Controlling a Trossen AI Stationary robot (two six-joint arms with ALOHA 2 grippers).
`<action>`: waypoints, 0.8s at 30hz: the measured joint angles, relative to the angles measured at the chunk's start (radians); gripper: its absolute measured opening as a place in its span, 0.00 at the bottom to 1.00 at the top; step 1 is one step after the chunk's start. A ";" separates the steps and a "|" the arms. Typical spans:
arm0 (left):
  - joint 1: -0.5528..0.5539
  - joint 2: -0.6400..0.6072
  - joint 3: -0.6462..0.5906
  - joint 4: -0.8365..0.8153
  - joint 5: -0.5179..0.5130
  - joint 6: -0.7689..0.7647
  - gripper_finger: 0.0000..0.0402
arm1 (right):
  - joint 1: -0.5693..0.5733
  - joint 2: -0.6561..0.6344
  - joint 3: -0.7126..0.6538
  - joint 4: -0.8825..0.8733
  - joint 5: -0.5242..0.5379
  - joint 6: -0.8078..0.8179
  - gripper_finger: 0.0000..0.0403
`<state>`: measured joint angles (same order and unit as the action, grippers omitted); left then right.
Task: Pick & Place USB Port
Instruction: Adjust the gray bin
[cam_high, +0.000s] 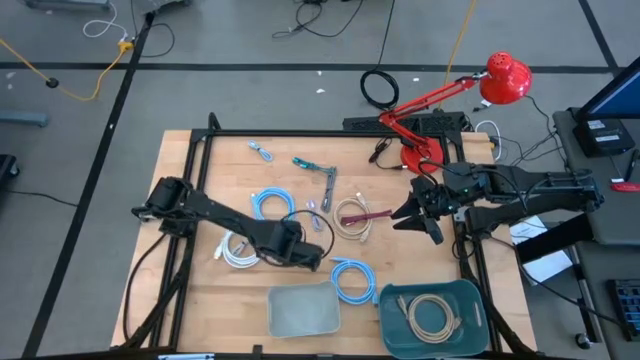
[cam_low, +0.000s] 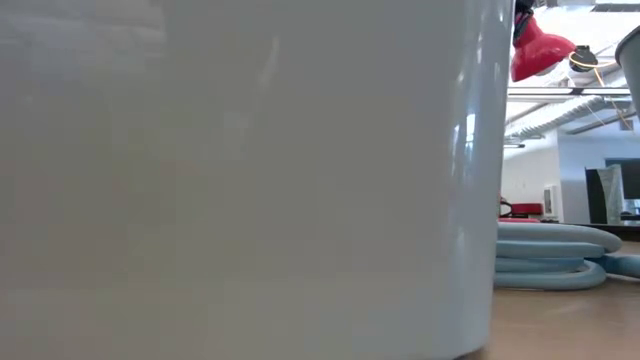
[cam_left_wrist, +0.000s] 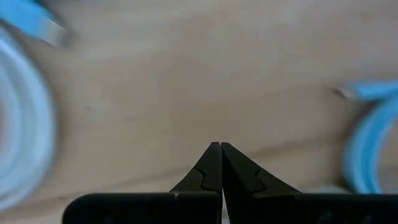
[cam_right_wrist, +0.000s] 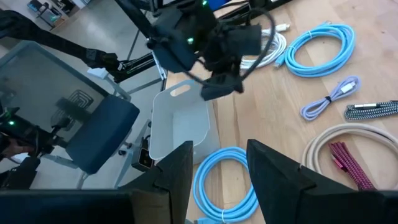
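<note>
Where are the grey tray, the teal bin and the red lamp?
grey tray (cam_high: 303, 310): high view, on its bare floor.
teal bin (cam_high: 392, 298): high view, on its bare floor near a corner.
red lamp (cam_high: 505, 80): high view, on its shade.

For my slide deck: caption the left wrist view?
Left end effector shut and empty above the wooden table, blue cable and white cable alongside.

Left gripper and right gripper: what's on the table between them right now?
In the high view, between the shut left gripper and the open right gripper lie a coiled beige cable and a maroon braided cable.
</note>
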<state>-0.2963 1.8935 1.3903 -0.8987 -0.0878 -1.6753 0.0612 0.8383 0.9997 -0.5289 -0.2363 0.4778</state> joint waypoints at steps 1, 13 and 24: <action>-0.010 0.000 -0.001 0.021 0.007 -0.002 0.00 | 0.000 0.000 0.000 0.000 0.000 0.000 0.36; -0.137 0.097 -0.001 0.283 0.102 -0.078 0.00 | 0.000 0.000 0.000 0.010 0.004 -0.001 0.36; -0.186 0.128 0.007 0.306 0.058 -0.153 0.00 | 0.000 0.000 0.000 0.022 0.030 -0.003 0.36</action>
<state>-0.4826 2.0212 1.3968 -0.5928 -0.0301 -1.8278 0.0608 0.8387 0.9997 -0.5066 -0.2066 0.4752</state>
